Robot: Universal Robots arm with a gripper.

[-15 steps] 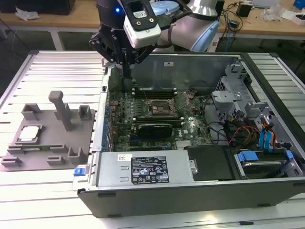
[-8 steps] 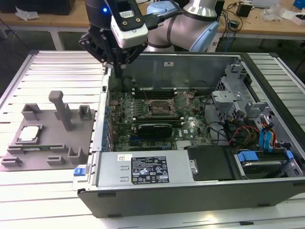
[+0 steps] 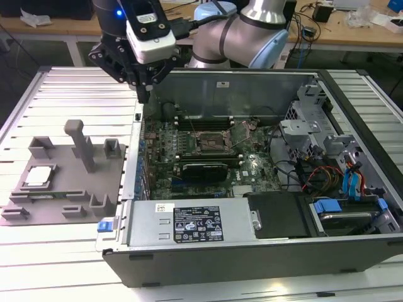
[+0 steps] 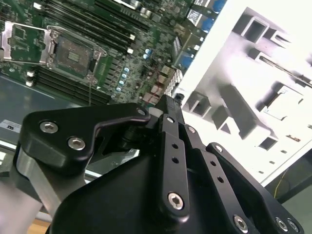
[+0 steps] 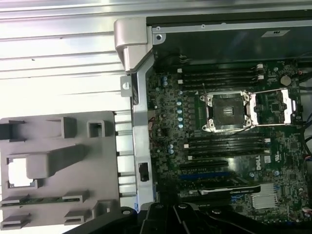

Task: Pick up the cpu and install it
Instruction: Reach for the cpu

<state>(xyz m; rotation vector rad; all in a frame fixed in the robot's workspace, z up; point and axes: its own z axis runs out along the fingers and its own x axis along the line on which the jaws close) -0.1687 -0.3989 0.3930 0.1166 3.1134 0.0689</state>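
Note:
The cpu [image 3: 39, 177], a small pale silver square, lies in a recess of the grey fixture plate [image 3: 63, 189] at the exterior view's left, outside the case. It also shows as a bright square in the first wrist view [image 5: 17, 171]. My gripper [image 3: 144, 93] hangs high over the case's left wall, between the plate and the motherboard, well above and apart from the cpu. Its black fingers [image 4: 168, 105] are shut with nothing between them. The motherboard's cpu socket [image 3: 211, 143] stands open and bare, its metal load plate [image 3: 243, 131] flipped back beside it.
The open computer case [image 3: 252, 251] lies on its side on a slatted metal table [image 3: 69, 94]. Inside are empty memory slots [image 5: 219, 75], a black expansion card [image 3: 204, 170], a power supply [image 3: 195, 223] and drive cages with cables [image 3: 327, 157]. The fixture plate carries upright posts [image 3: 79, 141].

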